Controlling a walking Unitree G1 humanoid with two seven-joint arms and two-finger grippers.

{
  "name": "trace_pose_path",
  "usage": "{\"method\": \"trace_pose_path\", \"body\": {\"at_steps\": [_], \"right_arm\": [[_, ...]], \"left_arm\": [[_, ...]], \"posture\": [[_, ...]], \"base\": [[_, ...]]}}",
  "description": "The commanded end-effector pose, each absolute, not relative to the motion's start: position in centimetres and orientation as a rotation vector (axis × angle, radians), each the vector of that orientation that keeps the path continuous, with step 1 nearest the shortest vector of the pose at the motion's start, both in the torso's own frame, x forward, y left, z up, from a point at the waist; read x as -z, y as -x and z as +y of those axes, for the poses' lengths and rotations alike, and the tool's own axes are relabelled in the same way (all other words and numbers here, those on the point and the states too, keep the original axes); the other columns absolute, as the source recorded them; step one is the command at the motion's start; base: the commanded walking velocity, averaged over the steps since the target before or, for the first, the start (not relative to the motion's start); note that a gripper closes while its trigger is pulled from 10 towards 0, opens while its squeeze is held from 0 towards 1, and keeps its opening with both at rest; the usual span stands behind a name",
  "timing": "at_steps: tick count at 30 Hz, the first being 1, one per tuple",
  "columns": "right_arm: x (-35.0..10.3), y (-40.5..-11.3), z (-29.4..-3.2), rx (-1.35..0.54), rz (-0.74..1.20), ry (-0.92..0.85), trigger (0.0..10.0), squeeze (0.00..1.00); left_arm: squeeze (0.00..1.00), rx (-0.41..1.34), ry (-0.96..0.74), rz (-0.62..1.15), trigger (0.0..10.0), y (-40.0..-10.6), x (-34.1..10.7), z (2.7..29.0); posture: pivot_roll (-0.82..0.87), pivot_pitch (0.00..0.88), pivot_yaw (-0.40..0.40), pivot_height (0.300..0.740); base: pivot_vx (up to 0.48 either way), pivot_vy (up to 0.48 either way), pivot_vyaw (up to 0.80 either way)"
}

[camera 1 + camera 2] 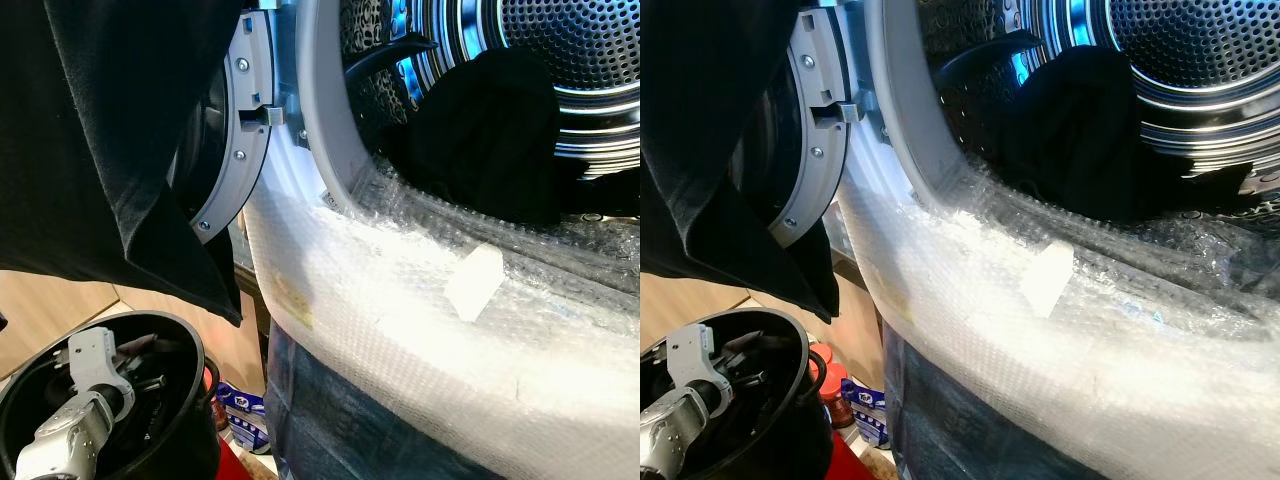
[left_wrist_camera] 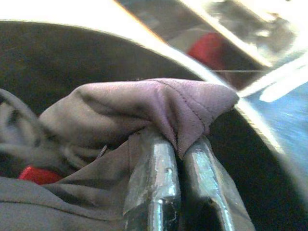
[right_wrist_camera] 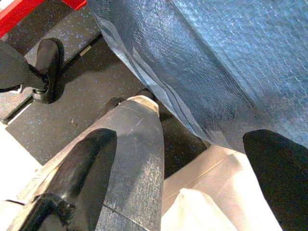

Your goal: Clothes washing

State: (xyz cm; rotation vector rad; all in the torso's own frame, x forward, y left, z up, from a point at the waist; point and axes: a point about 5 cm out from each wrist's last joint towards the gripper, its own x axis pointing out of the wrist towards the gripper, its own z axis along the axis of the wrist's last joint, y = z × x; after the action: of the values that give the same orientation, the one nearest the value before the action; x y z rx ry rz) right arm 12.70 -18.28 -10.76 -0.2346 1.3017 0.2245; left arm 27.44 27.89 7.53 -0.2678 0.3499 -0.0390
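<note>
Left wrist view: left hand [image 2: 180, 163] pinches a dark garment [image 2: 159, 106] inside the black basket [image 1: 185, 335]; right hand's [image 3: 120, 159] grip unclear

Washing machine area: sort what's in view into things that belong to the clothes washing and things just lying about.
Part of the job:
- washing machine drum with dark clothes inside
- open door
- black bucket of laundry
- purplish garment, pinched by the left end effector
- black cloth hanging in front

Just lying about:
- bubble wrap over the machine's front
- blue and white packet on the floor
- black wheel
</note>
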Motion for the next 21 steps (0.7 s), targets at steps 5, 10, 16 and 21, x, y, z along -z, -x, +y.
{"method": "trace_pose_path", "body": {"at_steps": [5, 10, 16, 21], "right_arm": [[11.3, -10.9, -18.3, -0.238, 1.371, 0.237, 10.0, 0.0], [11.0, -11.7, -18.5, -0.245, 1.351, 0.242, 10.0, 0.0], [10.9, -12.2, -18.0, -0.253, 1.344, 0.233, 10.0, 0.0], [10.9, -12.5, -17.8, -0.265, 1.338, 0.241, 10.0, 0.0]], "left_arm": [[0.0, 0.433, 0.084, 0.265, 0.0, -26.1, -12.2, 25.1], [0.0, 0.729, -0.005, 0.18, 0.0, -24.7, -17.3, 22.1], [0.0, 1.062, -0.122, 0.139, 0.0, -24.6, -20.9, 17.6], [0.0, 1.237, -0.124, 0.108, 0.0, -25.3, -21.7, 14.9]], "posture": [[0.05, 0.0, -0.021, 0.74], [0.06, 0.0, -0.028, 0.74], [0.05, 0.0, -0.03, 0.74], [0.06, 0.0, -0.031, 0.74]], "base": [[0.0, 0.0, 0.0], [0.0, 0.0, 0.0], [0.0, 0.0, 0.0], [0.0, 0.0, 0.0]]}}
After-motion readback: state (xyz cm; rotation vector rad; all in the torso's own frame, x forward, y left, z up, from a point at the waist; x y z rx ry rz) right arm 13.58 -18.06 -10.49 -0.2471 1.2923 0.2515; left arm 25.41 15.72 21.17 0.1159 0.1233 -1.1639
